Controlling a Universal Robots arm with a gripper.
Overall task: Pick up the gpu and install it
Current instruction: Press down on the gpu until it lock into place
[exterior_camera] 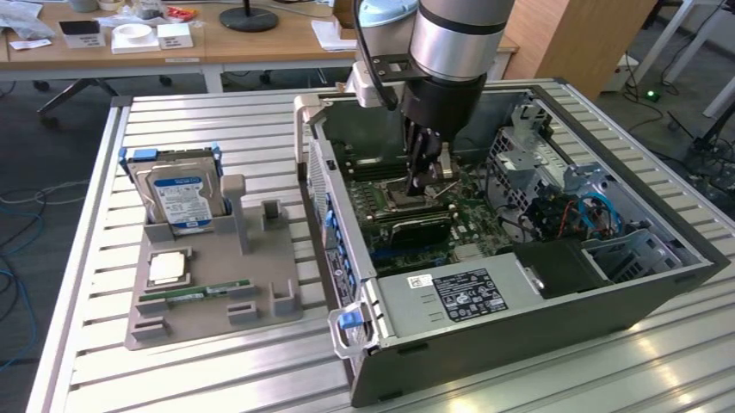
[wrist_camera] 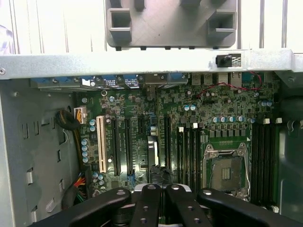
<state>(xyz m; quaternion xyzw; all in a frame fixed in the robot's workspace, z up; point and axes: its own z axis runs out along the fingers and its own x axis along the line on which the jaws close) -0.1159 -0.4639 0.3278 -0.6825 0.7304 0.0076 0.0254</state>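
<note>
The gpu (exterior_camera: 411,230) is a dark card standing on edge in a slot on the motherboard inside the open computer case (exterior_camera: 517,284). My gripper (exterior_camera: 423,184) hangs inside the case just above the card, shut, with nothing visible between its fingers. In the wrist view the black fingers (wrist_camera: 147,201) meet at the gripper (wrist_camera: 161,189), and the gpu (wrist_camera: 151,156) shows edge-on just beyond them, among the expansion slots. Whether the fingertips touch the card I cannot tell.
A grey parts tray (exterior_camera: 219,310) lies on the slatted table at the exterior view's left, holding a hard drive (exterior_camera: 178,194), a CPU (exterior_camera: 169,267) and a green RAM stick (exterior_camera: 195,294). The bare CPU socket (wrist_camera: 227,165) and the case walls closely surround the gripper.
</note>
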